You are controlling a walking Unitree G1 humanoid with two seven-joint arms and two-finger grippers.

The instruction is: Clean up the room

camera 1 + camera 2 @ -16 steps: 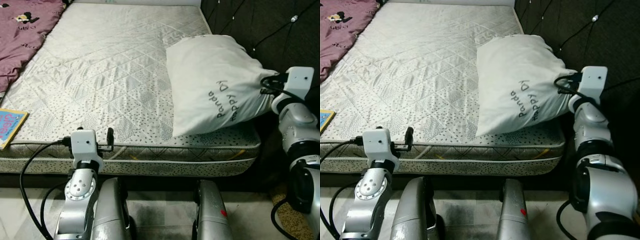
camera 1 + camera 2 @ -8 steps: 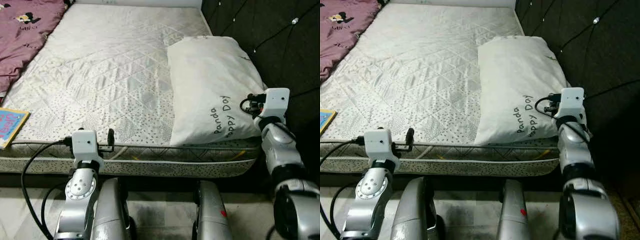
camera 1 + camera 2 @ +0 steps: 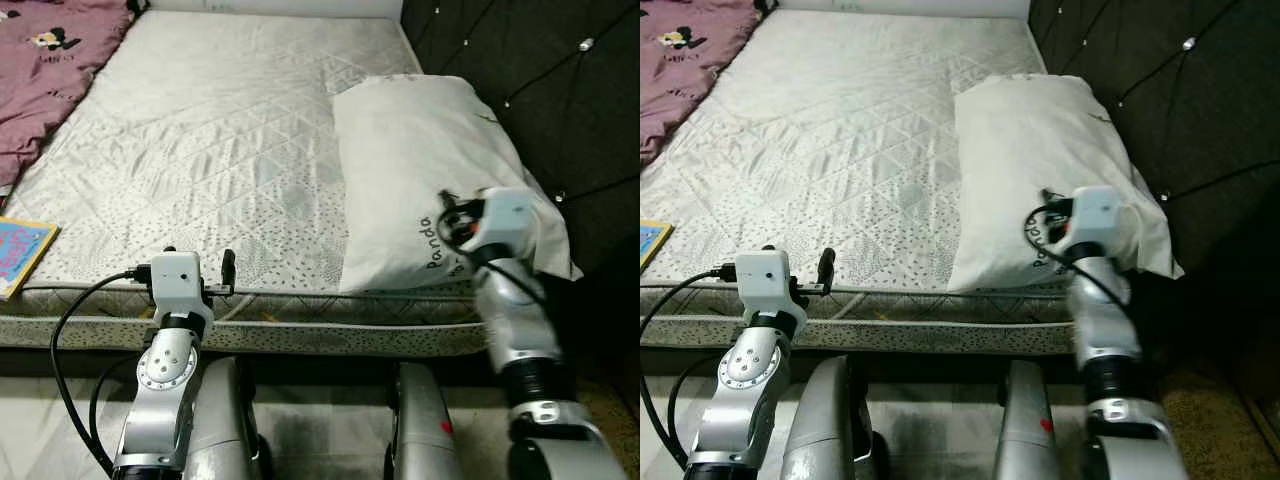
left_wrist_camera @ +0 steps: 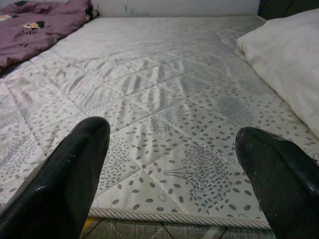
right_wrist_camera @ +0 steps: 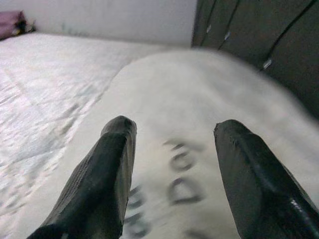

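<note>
A white pillow (image 3: 420,170) with dark lettering lies flat on the right side of the mattress (image 3: 220,130), against the dark headboard. My right gripper (image 5: 174,129) hovers open just above the pillow's near end, over the lettering, with nothing between its fingers. The right arm (image 3: 505,290) rises from in front of the bed. My left gripper (image 4: 172,134) is open at the mattress's front edge, pointing across the bare quilted surface, with its arm (image 3: 170,340) below it.
A purple blanket (image 3: 50,60) is bunched at the far left of the bed. A colourful book (image 3: 20,255) lies at the mattress's front left edge. The tufted headboard (image 3: 520,60) runs along the right. My legs stand against the bed's front.
The pillow stood raised at its right end and now lies flat. My right arm came down and swung left to the pillow's near end. The left arm barely moved.
</note>
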